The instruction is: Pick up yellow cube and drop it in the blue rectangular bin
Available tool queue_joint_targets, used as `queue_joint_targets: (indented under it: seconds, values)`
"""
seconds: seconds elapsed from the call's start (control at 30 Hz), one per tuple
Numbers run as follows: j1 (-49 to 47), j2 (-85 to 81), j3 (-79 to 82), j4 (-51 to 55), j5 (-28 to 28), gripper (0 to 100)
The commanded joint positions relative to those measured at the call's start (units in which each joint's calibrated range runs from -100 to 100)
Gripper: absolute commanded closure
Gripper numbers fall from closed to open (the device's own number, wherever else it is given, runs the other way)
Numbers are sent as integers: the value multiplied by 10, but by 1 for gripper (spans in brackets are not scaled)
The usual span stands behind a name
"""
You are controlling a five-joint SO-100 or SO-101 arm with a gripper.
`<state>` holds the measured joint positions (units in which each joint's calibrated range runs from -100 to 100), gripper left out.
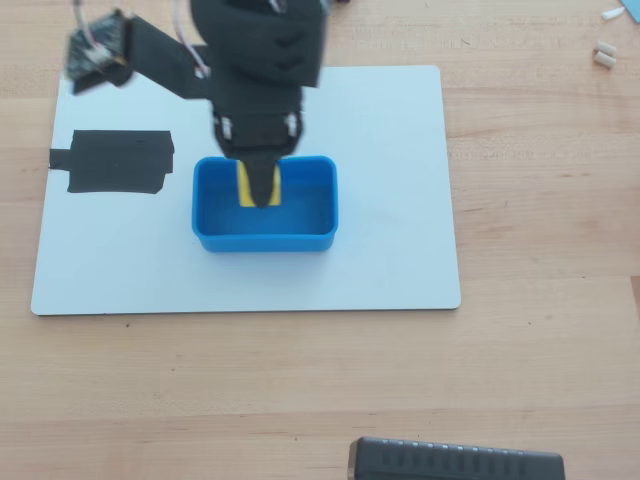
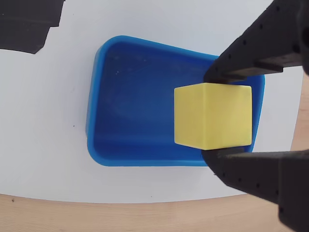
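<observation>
Robot hand (image 1: 262,192) held a yellow cube (image 1: 245,185) over a blue bin (image 1: 300,240).

From overhead, the black arm reached down from the top edge, its hand over the rear part of the bin, with slivers of the cube showing on either side of the fingers. The bin sat on a white board (image 1: 390,150) laid on a wooden surface (image 1: 540,380); a black patch (image 1: 115,162) lay on the board to the bin's left, close beside it. In the wrist view, the hand (image 2: 217,115) was clenched on the cube (image 2: 212,116), one black finger (image 2: 251,58) pressed to one side face and the other to the opposite side face. The cube hung over the rear middle part of the bin (image 2: 135,96), whose floor was bare.
</observation>
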<state>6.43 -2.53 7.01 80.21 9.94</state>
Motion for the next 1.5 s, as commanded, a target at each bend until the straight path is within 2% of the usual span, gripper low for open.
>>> queue_joint_targets:
  seconds: [0.0,0.13,0.33,0.47,0.63,0.97,1.1,1.3,1.47]
  values:
    - [-18,-52,13,-18,-6,87]
    - [-34,-53,17,-6,-3,74]
    - [-51,-107,37,15,-6,74]
    - [-59,-207,95,21,-8,79]
    - [-58,-309,202,5,-11,100]
    - [-66,-520,546,-141,-9,100]
    - [-67,-653,703,-204,-7,100]
    - [-81,-930,869,-165,-7,100]
    - [-70,-938,873,-156,-7,100]
